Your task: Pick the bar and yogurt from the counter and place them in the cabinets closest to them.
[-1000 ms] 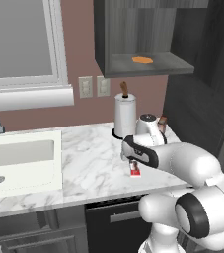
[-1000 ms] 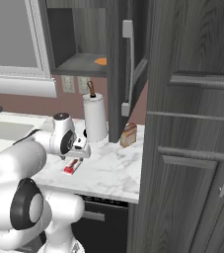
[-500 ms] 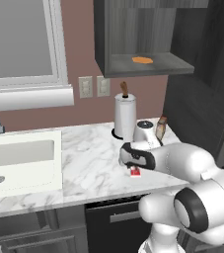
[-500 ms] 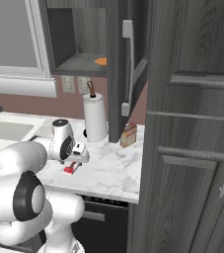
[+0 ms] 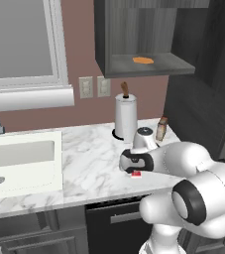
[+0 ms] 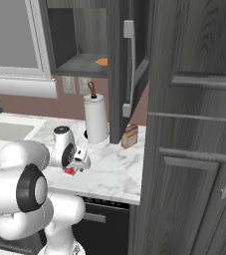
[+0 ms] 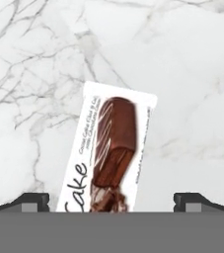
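Gripper (image 7: 111, 202) spread to full width, with nothing between the fingertips (image 7: 32, 201). Poised low over the bar (image 7: 111, 155), straight above it, on the counter (image 5: 84, 158) near the front edge. In the hand view, bar lying flat on the marble between the two tips, reaching up and away from the hand. Long axis slightly tilted, top end leaning to the right, so crossing the line between the tips almost squarely; short width facing the fingers. Next move judged as a straight descent, maybe with a small twist of the wrist. On the wrapper: "Cake" in large letters, readable; the smaller line beside it too fine to read. Also a picture of a brown chocolate piece. Yogurt probably elsewhere on the counter.
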You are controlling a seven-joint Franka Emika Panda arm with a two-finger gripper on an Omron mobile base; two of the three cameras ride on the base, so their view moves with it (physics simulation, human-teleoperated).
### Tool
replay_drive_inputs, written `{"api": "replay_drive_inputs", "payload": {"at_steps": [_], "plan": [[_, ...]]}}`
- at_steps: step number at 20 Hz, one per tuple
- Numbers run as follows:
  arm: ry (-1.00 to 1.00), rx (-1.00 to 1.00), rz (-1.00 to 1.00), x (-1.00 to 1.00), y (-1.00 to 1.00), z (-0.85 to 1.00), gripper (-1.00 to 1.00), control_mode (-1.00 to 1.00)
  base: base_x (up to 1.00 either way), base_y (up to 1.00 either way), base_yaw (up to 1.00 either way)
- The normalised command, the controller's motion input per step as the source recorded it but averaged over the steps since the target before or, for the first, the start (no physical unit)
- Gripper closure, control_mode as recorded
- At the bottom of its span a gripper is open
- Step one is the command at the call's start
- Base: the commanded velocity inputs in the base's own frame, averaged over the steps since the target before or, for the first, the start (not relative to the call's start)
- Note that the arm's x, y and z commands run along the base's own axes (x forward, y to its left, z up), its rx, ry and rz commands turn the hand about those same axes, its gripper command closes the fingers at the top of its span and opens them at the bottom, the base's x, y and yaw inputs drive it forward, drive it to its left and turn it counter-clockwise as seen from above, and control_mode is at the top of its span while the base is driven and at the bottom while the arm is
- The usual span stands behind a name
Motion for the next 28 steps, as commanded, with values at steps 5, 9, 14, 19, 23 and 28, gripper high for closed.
{"api": "replay_drive_inputs", "payload": {"at_steps": [5, 9, 14, 19, 23, 28], "plan": [[0.0, 0.0, 0.0, 0.0, 0.0, -0.07, -1.0, -1.0, 0.0, 0.0, 0.0], [0.0, 0.0, 0.0, 0.0, 0.0, 0.0, -1.0, -1.0, 0.0, 0.0, 0.0], [0.0, 0.0, 0.0, 0.0, 0.01, -0.03, 1.0, -1.0, 0.0, 0.0, 0.0], [0.0, 0.0, 0.0, 0.0, 0.0, -0.02, 1.0, -1.0, 0.0, 0.0, 0.0], [-0.04, 0.01, 0.02, -0.13, -0.01, 0.0, 1.0, -1.0, 0.0, 0.0, 0.0], [-0.13, 0.0, 0.01, -0.58, -0.12, 0.21, 1.0, -1.0, 0.0, 0.0, 0.0]]}}
